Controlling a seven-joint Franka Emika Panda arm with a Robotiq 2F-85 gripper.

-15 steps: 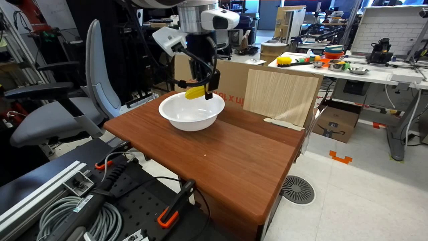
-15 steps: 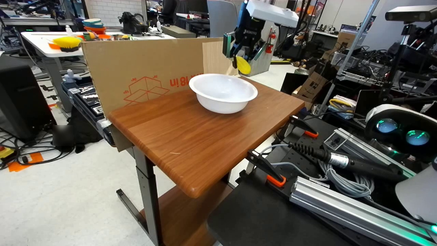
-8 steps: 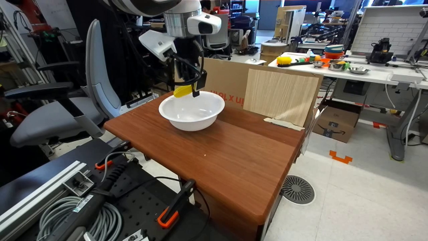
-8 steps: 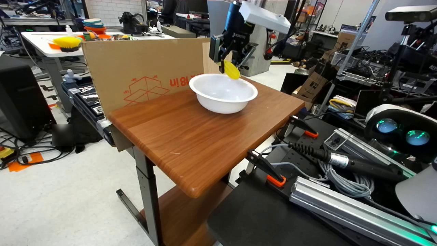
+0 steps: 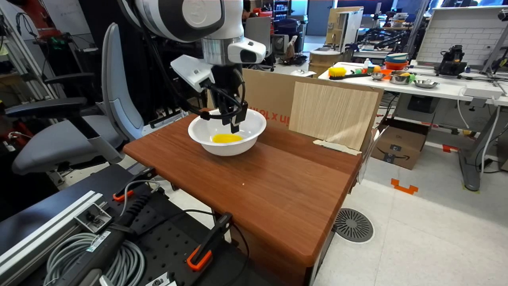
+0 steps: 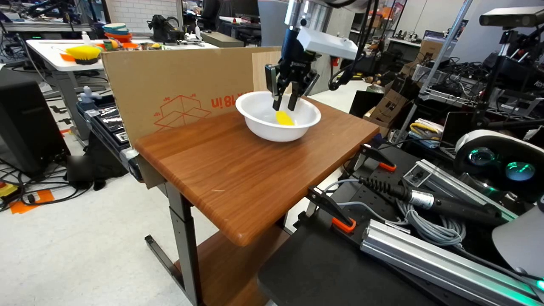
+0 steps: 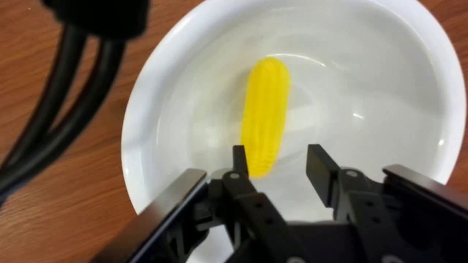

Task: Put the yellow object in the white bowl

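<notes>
Mid-frame, wrist view: yellow obj point(image 7: 265, 113) in bowl point(image 7: 362, 86); claw point(image 7: 277, 160) at bottom, parted. Release prob. done; next, lift straight up w/o bumping bowl.

A gray office chair point(image 5: 114, 75) stood near the wood-grain desk point(image 5: 278, 190). Beyond, a white worktable point(image 5: 444, 93) stood before white brick-patterned tile point(image 5: 472, 35), and bright light point(image 5: 436, 210) fell across the pale tiled floor point(image 5: 428, 254).

gray office chair point(image 5: 116, 83) | brown cardboard box point(image 5: 399, 145) | round slotted grate point(image 5: 354, 225)
</notes>
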